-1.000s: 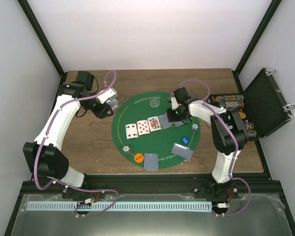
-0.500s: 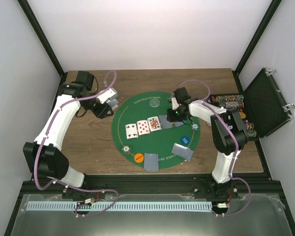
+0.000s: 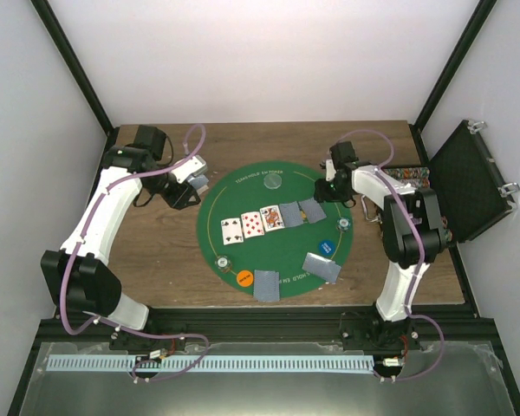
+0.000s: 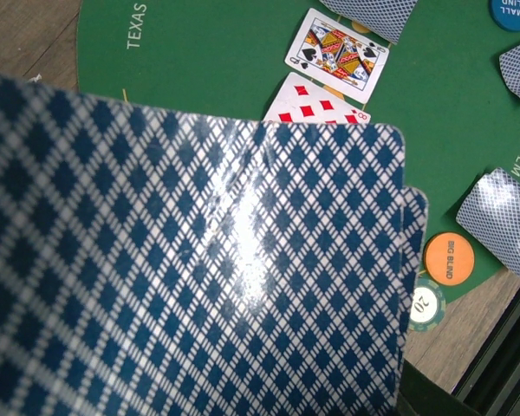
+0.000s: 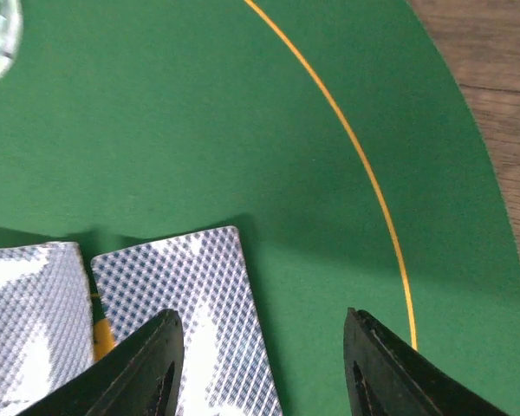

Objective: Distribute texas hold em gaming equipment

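A stack of blue-grey-backed playing cards (image 4: pixel 199 260) fills the left wrist view and hides the fingers. My left gripper (image 3: pixel 191 185) is shut on this stack, left of the green mat (image 3: pixel 269 251). On the mat lie three face-up cards (image 3: pixel 252 223) in a row, then two face-down cards (image 3: pixel 302 212). My right gripper (image 3: pixel 334 187) stands open just behind the row's right end. Its left finger (image 5: pixel 143 368) hangs over the last face-down card (image 5: pixel 191 286), not holding it. Two more face-down cards (image 3: pixel 265 284) (image 3: pixel 321 267) lie at the mat's near edge.
An orange disc (image 3: pixel 244 278), a blue disc (image 3: pixel 328 247), a clear disc (image 3: pixel 275 182) and two small chips (image 3: pixel 220 261) (image 3: pixel 343 223) sit on the mat. An open black case (image 3: pixel 468 182) with rows of chips (image 3: pixel 407 176) stands at the right table edge.
My right gripper has opened, let go of a face-down card at the right end of the row, and drawn back to the right. The left arm has stayed still.
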